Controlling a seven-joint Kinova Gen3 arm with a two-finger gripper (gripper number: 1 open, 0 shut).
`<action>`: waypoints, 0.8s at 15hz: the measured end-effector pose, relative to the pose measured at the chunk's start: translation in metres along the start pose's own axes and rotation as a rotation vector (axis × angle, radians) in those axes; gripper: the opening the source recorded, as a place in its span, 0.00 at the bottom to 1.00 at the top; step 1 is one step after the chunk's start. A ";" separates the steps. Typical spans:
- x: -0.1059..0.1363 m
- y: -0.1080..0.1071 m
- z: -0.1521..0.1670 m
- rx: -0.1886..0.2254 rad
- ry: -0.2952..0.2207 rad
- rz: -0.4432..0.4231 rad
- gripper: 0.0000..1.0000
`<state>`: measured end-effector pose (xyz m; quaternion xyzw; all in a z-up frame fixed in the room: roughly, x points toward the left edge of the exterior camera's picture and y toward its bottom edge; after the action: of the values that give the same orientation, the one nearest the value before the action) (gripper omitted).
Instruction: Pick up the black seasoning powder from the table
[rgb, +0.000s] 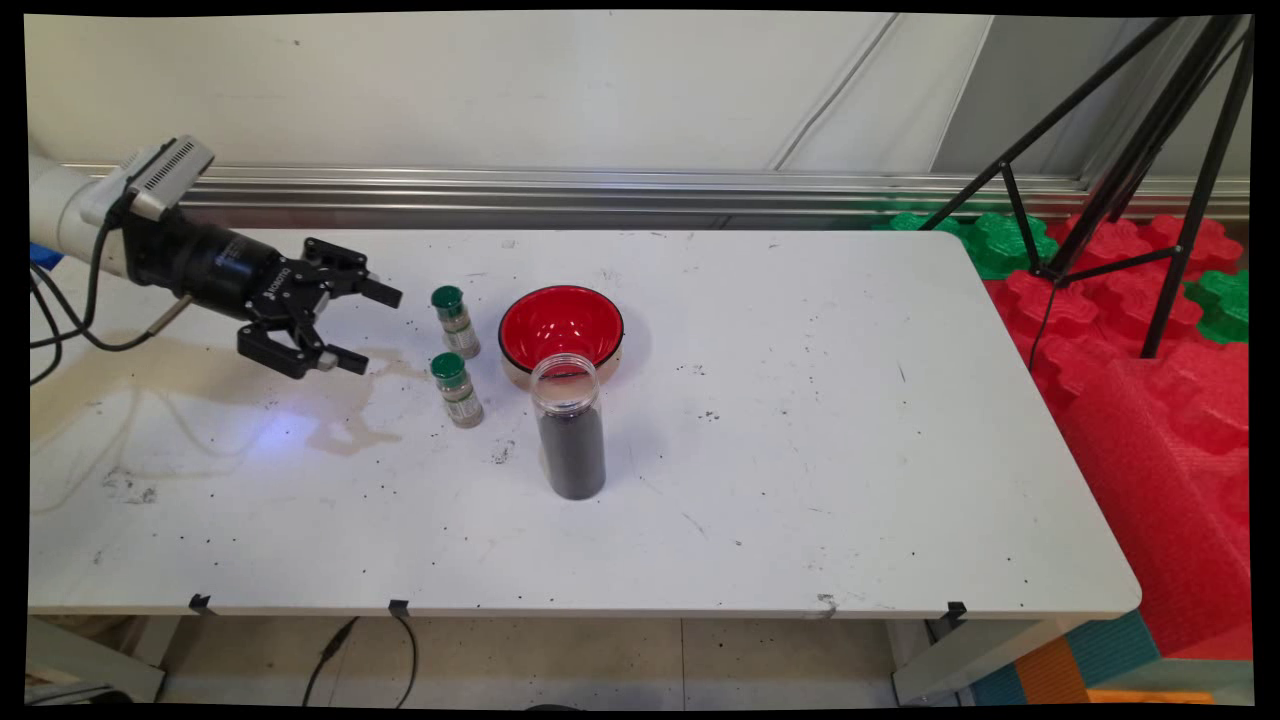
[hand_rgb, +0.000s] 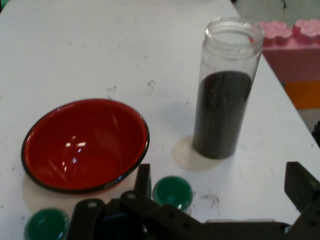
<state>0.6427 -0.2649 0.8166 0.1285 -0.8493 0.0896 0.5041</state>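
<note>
My gripper (rgb: 372, 328) hovers open above the table's left part, pointing right, with nothing between its fingers. Just right of it stand two small green-capped spice bottles, one farther back (rgb: 455, 321) and one nearer (rgb: 457, 389). Their caps show in the hand view, one (hand_rgb: 172, 192) between the fingers' line and one (hand_rgb: 46, 224) at the lower left. Beyond them sits an empty red bowl (rgb: 560, 326) (hand_rgb: 85, 144). A tall clear open jar (rgb: 571, 427) (hand_rgb: 225, 95), about two thirds full of dark grains, stands in front of the bowl.
A brownish shadow falls on the white table (rgb: 800, 450) below the gripper. A black tripod (rgb: 1130, 160) and red and green foam blocks (rgb: 1150, 330) lie off the table's right end. A metal rail (rgb: 600, 185) runs along the wall behind.
</note>
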 end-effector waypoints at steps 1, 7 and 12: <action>0.000 0.001 0.005 -0.006 0.014 0.002 1.00; 0.002 0.004 0.032 -0.042 0.077 0.008 1.00; 0.002 0.009 0.056 -0.071 0.108 0.012 1.00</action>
<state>0.5928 -0.2727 0.7914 0.1005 -0.8243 0.0691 0.5528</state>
